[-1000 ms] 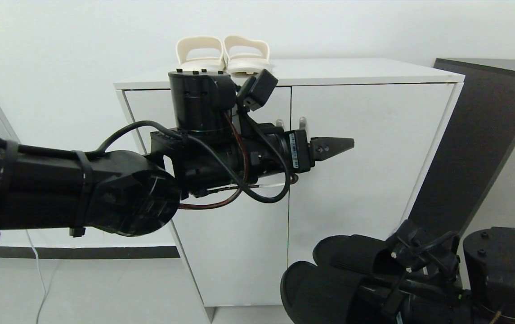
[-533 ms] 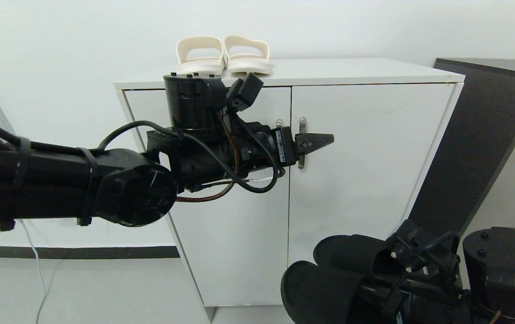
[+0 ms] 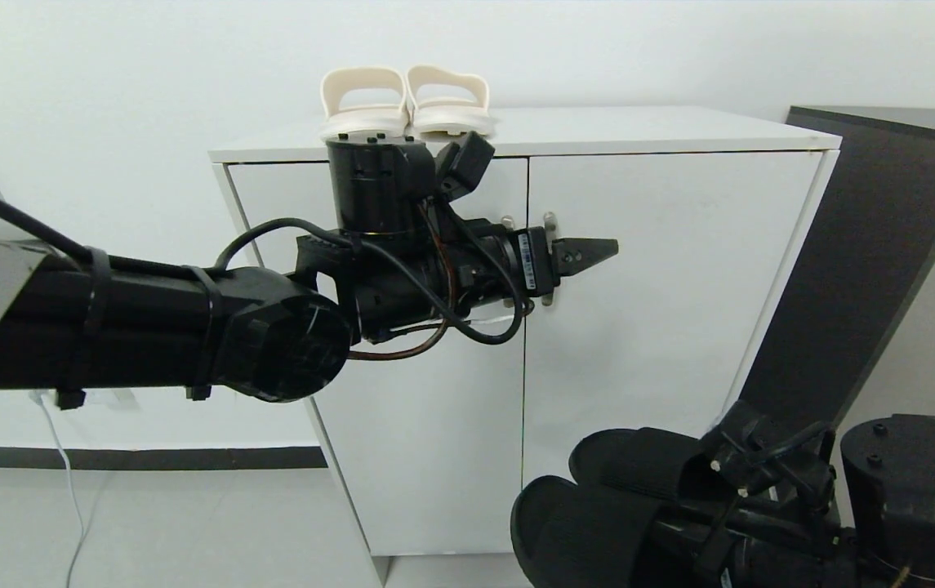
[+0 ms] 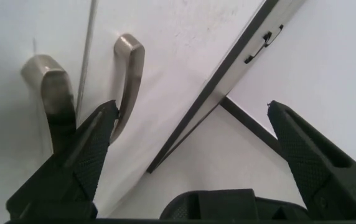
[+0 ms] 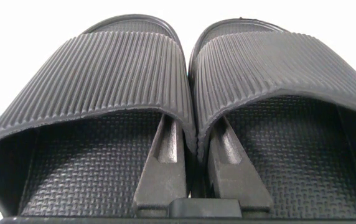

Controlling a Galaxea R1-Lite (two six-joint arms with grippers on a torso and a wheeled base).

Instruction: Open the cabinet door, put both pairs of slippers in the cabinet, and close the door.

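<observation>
The white cabinet (image 3: pixel 663 310) stands with both doors closed. Two metal handles (image 3: pixel 549 222) sit side by side at the seam between the doors. My left gripper (image 3: pixel 589 250) is level with these handles and open. In the left wrist view one finger (image 4: pixel 84 158) lies right beside the right door's handle (image 4: pixel 128 78), between it and the other handle (image 4: pixel 50 93). A pair of cream slippers (image 3: pixel 406 102) rests on the cabinet top. My right gripper (image 5: pixel 196 158) is low, in front of the right door, shut on the inner walls of the black slippers (image 3: pixel 598 506).
A dark grey panel (image 3: pixel 867 269) leans against the cabinet's right side. A white wall rises behind. A thin cable (image 3: pixel 75 506) hangs down to the floor at the left. Open floor lies to the left of the cabinet.
My left arm has pushed forward toward the cabinet, bringing its gripper up to the door handles. The right arm with the black slippers has kept still.
</observation>
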